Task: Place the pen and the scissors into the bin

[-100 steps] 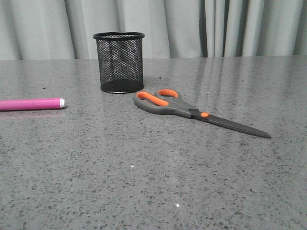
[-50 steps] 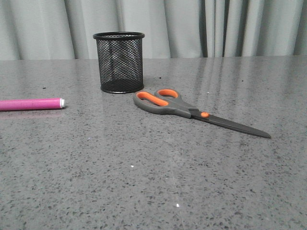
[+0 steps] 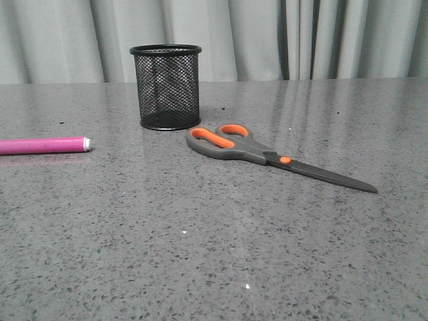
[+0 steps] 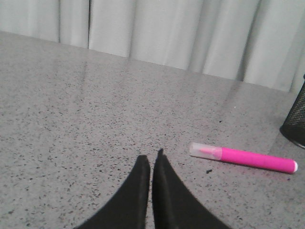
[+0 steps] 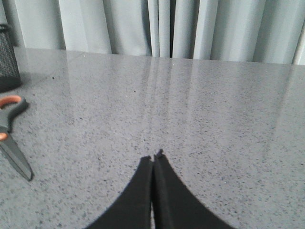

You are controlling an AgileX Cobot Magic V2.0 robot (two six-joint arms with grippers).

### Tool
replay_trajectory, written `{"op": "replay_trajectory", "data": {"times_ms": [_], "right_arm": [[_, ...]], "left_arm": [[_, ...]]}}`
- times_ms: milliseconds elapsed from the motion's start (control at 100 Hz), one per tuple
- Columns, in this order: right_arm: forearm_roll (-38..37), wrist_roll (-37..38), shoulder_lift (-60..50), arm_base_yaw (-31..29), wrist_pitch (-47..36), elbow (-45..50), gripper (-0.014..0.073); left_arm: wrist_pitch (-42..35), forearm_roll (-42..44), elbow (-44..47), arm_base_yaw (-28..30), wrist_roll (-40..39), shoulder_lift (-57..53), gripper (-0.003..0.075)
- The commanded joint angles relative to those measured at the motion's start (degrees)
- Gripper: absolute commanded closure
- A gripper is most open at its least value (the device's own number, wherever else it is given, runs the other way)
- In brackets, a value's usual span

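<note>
One pen (image 3: 43, 145), one bin (image 3: 166, 87) and one pair of scissors (image 3: 267, 156) sit on the grey speckled surface (image 3: 200, 254). The pen lies flat well to the left of the bin, its long axis crosswise, white tip toward the bin. The bin stands upright. The scissors lie just right of the bin, handles near it, blades running away rightward. Only the wrist views show the grippers: left gripper (image 4: 151, 160) and right gripper (image 5: 153, 158), both pinched together on nothing.
</note>
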Motion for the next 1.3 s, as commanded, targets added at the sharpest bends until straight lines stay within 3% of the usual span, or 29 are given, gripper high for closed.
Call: {"op": "replay_trajectory", "data": {"times_ms": [0, 300, 450, 650, 820, 970, 1100, 1290], "right_arm": [[3.95, -0.03, -1.24, -0.42, -6.36, 0.83, 0.0664], [15.75, -0.03, -1.24, -0.42, -8.27, 0.83, 0.0664], [28.36, -0.03, -1.24, -0.42, -9.10, 0.61, 0.0664], [27.43, -0.03, 0.21, -0.42, -5.53, -4.29, 0.0660], [20.66, -0.03, 8.93, -0.42, 3.03, -12.85, 0.0660], [15.32, -0.38, 21.79, -0.42, 8.24, -22.26, 0.0661], [14.35, -3.20, 31.69, -0.42, 13.29, -31.06, 0.0661], [14.35, -5.62, 42.06, -0.42, 19.38, -39.76, 0.0660]], "left_arm": [[-4.36, -5.45, 2.50, -0.56, -0.59, -1.85, 0.0739], [-4.10, -23.45, 2.50, -0.56, -0.59, -1.85, 0.0739], [-3.59, -30.68, 2.36, -0.56, -0.59, -1.85, 0.0739], [-0.40, -30.16, -1.45, -0.56, -0.27, -1.49, 0.0740], [4.14, -24.55, -8.46, -0.56, 3.90, 2.97, 0.0740], [11.89, -18.12, -18.17, -0.56, 10.73, 12.69, 0.0740], [17.68, -17.90, -25.94, -0.56, 17.49, 21.82, 0.0739], [23.43, -18.24, -34.13, -0.56, 18.64, 32.76, 0.0738]]}}
